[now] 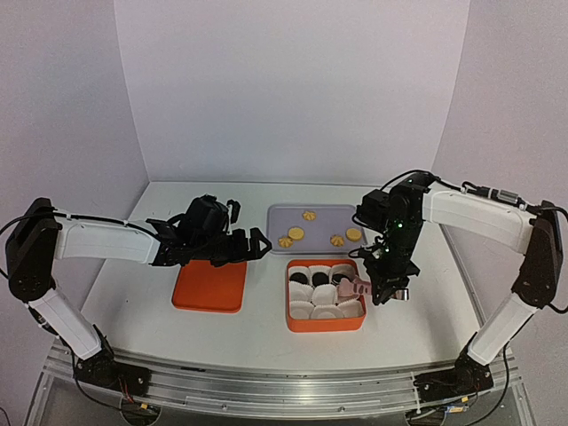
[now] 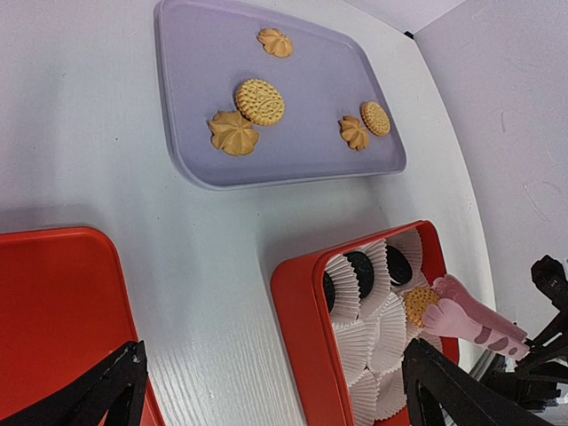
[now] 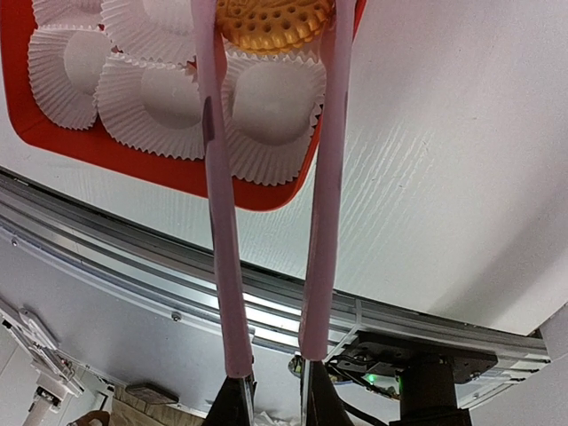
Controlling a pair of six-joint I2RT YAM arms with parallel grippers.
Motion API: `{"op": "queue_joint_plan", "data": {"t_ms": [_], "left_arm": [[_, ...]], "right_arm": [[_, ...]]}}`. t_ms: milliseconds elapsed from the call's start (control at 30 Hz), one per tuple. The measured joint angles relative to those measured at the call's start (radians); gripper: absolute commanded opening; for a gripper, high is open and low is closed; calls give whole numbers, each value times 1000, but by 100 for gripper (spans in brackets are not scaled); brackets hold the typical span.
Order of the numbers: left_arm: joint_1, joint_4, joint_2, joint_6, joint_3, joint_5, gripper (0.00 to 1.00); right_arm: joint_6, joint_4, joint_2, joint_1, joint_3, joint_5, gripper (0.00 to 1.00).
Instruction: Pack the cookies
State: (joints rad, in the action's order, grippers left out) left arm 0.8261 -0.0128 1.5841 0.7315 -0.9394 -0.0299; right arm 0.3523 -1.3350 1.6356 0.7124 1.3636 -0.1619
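The left gripper [image 2: 273,351] hovers with its jaws spread wide and nothing between them; in its wrist view the orange lid [image 1: 209,288] lies at 7 o'clock and the orange box [image 2: 297,306] at 4 o'clock, with bare white table [image 1: 257,333] between them. On the lavender tray [image 2: 302,98], at 12 o'clock from the box, lie five golden cookies [image 2: 259,101], two pairs touching and one apart from the others. White paper cups [image 2: 390,333] fill the box, and three black cookies [image 2: 359,271] sit in its far row, one to a cup. The right gripper [image 3: 273,395] is at the box's 3 o'clock side, its jaws drawn narrow around the handles of pink tongs [image 3: 217,222]. The tong tips pinch a sixth golden cookie [image 3: 275,22], a flat disc over the cups on the right side of the box, well ahead of the jaws
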Motion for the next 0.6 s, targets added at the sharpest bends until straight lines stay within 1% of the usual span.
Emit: {"op": "queue_joint_plan", "data": {"t_ms": [133,367,600], "left_arm": [[0,0,0,0,0,5,100],[0,0,-1,0,0,6,100],[0,1,-10,1,5,6,100]], "right_arm": [[1,1,0,0,0,7,11],[2,0,7,2,5,28,21],[5,0,7,2,17,31,26]]}}
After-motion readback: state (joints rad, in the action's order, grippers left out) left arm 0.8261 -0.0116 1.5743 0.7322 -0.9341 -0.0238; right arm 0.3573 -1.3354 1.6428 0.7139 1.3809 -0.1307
